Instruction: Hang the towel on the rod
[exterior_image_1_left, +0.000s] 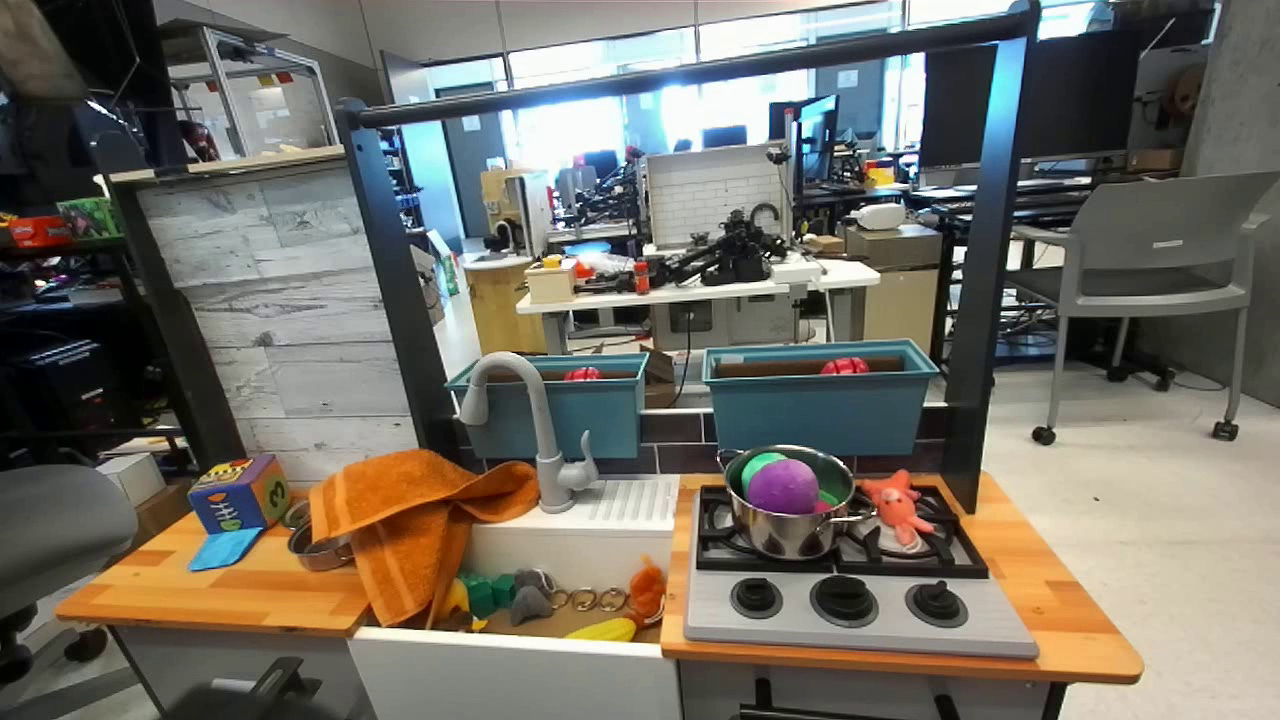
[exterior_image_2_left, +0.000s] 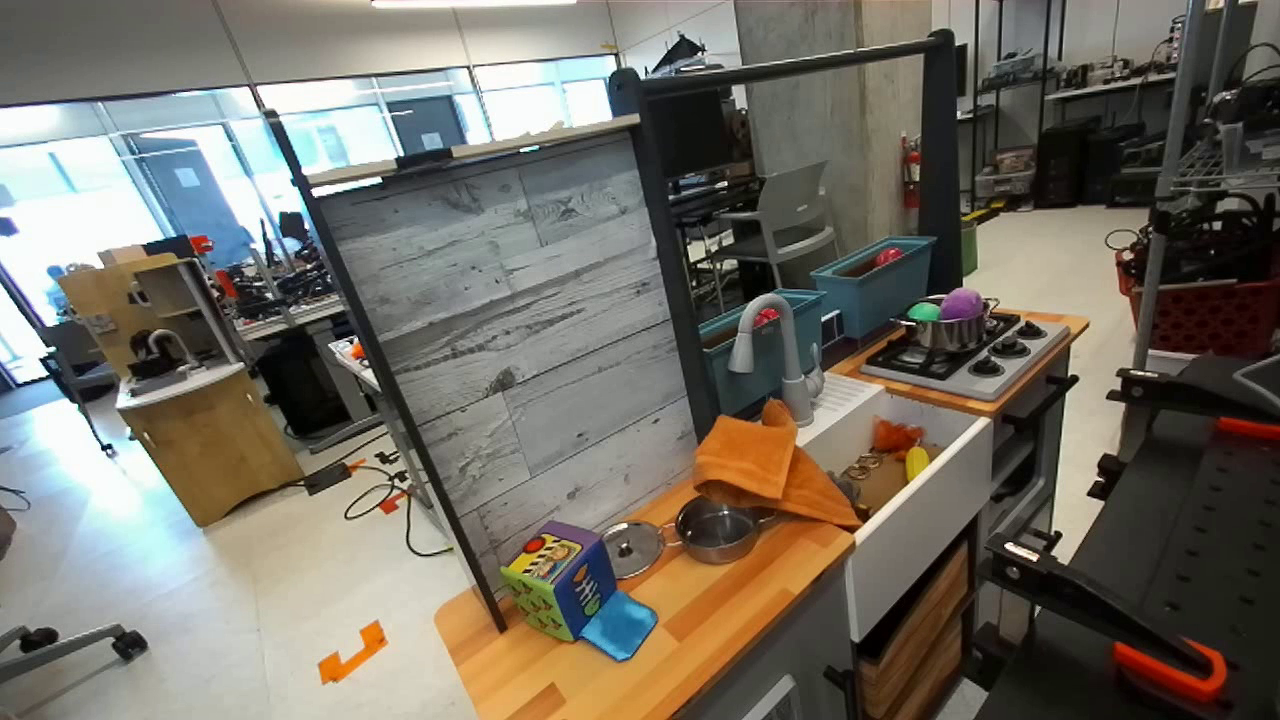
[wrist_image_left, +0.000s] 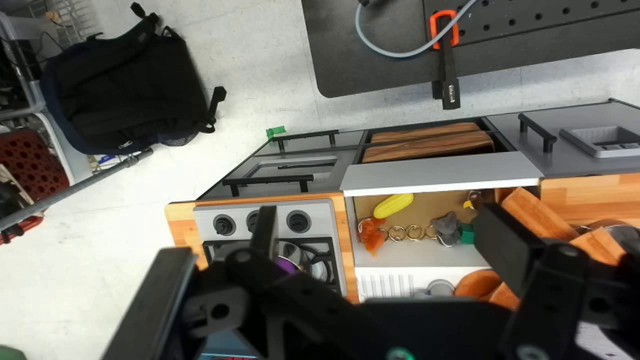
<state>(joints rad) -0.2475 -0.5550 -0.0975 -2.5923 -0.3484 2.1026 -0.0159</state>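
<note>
Your orange terrycloth towel (exterior_image_1_left: 400, 520) lies crumpled across the edge between the light wooden counter (exterior_image_2_left: 730, 600) and the white sink (exterior_image_1_left: 520, 675), next to the round steel pan (exterior_image_2_left: 715, 540), one fold reaching back toward the grey gooseneck faucet (exterior_image_1_left: 543, 430). Well above it, the black rod (exterior_image_1_left: 700, 70) spans two dark upright posts (exterior_image_1_left: 392, 280). You have the black gripper (wrist_image_left: 375, 232) released: the wrist view shows its fingers (wrist_image_left: 505, 250) spread wide, the towel beyond one of them. In the sink you'll find a yellow toy corn cob (wrist_image_left: 394, 205) and gold-coloured rings (wrist_image_left: 406, 232). Further out, a steel pot (exterior_image_1_left: 790, 540) holding a purple ball (exterior_image_1_left: 783, 487) stands on the grey stovetop (exterior_image_1_left: 796, 602), and a multicoloured cube (exterior_image_2_left: 560, 580) sits on the counter.
</note>
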